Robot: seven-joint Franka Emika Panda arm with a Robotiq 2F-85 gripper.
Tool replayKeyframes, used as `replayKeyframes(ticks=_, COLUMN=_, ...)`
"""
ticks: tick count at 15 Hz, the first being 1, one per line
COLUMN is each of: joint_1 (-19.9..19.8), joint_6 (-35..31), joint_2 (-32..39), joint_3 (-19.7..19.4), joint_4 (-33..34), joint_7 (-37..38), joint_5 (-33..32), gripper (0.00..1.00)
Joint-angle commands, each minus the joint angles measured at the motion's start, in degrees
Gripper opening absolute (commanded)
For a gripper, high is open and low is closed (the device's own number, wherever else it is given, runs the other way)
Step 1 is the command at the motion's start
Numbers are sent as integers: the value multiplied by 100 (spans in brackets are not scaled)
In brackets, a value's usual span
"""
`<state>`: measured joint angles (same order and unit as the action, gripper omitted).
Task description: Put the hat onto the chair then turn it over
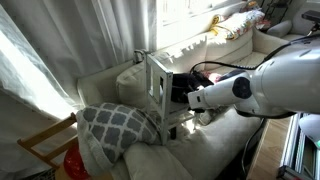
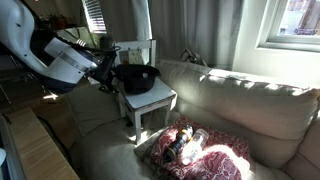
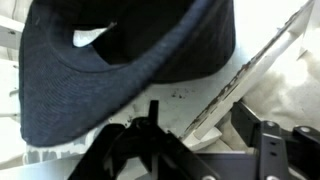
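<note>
The black hat [image 2: 136,78] lies on the seat of the small white chair [image 2: 150,104], which stands on the sofa. In the wrist view the hat [image 3: 120,60] fills the top, its crown resting on the white seat [image 3: 195,95]. My gripper [image 3: 205,128] is open just short of the hat. Its two dark fingers are apart, with only the seat's front edge between them and nothing held. In an exterior view the gripper [image 2: 108,72] sits at the chair's side, level with the hat. From the opposite side the chair [image 1: 157,80] shows its open back.
A red-patterned cloth [image 2: 195,145] lies on the sofa cushion [image 2: 240,110] near the chair. A grey-and-white patterned pillow [image 1: 120,125] leans beside the chair. A bare wooden chair frame [image 1: 45,140] stands by the curtain. The sofa back is behind the chair.
</note>
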<state>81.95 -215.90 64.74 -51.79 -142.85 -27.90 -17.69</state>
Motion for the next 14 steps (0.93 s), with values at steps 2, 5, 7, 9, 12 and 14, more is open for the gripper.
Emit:
replayKeyframes(ticks=2, joint_1=-1177, joint_6=25, joint_2=-1389, joint_3=500, joint_4=-186, joint_7=-721, joint_5=-994, gripper=100)
replayKeyframes(ticks=5, joint_1=-1998, joint_6=310, joint_2=-2145, joint_3=916, joint_4=-244, joint_7=-987, joint_5=-1581, gripper=100)
replayKeyframes(ticks=7, joint_1=-2761, joint_6=259, joint_2=-2690, joint_3=1265, joint_4=-322, joint_7=-1174, joint_5=-1993, gripper=100)
replayKeyframes(ticks=9, joint_1=-3481, joint_6=397, joint_2=-3212, joint_3=1636, joint_4=-428, joint_7=-1328, joint_5=-2425, gripper=100)
replayKeyframes(ticks=12, joint_1=-4205, joint_6=448, joint_2=-3691, joint_3=1863, joint_4=-477, joint_7=-814, joint_5=-3622, gripper=100)
replayKeyframes(ticks=14, joint_1=-4561, joint_6=599, joint_2=-4041, joint_3=1900, joint_4=-493, joint_7=-396, joint_5=-4395, gripper=100)
